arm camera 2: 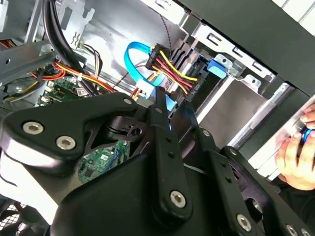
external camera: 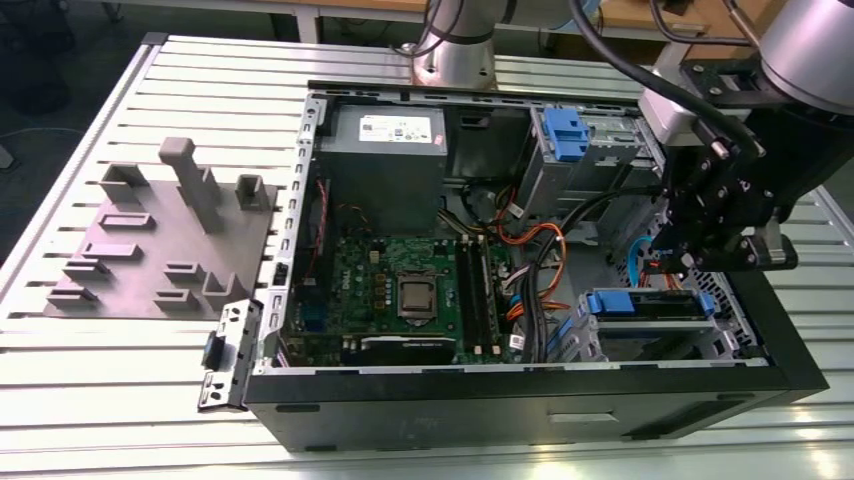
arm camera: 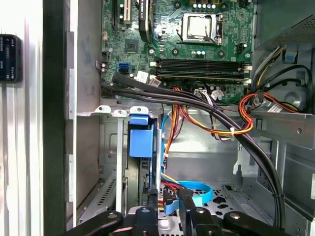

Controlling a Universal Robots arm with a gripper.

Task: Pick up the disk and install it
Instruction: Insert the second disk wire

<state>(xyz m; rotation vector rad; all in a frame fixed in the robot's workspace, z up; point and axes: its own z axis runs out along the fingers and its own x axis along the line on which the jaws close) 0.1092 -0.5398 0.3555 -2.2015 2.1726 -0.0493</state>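
Open desktop tower (external camera: pixel 534 400) lies on its side on a slatted metal table (external camera: pixel 107 380), side panel off. Green motherboard (external camera: pixel 400 290) with bare CPU in its socket; grey power supply box (external camera: pixel 387 150) with a white sticker, print too small to read. A grey fixture plate (external camera: pixel 160 240) with upright blocks sits on the table toward the exterior view's left, apart from the case.

Claw (external camera: pixel 714 250) hangs inside the case at the drive-cage end, just above the lower bay. In the second wrist view the claw (arm camera 2: pixel 172 110) has its black fingers (arm camera 2: pixel 160 105) drawn near together close to a bundle of red, yellow and black power wires (arm camera 2: pixel 172 69) and a blue data cable (arm camera 2: pixel 135 59). Cannot tell whether they pinch anything.

The disk (external camera: pixel 647 305) sits in the lower bay, blue carrier front showing; in the first wrist view the disk (arm camera: pixel 140 142) stands slotted in the cage. No label legible.

A person's hand (arm camera 2: pixel 298 157) at the case's outer edge.
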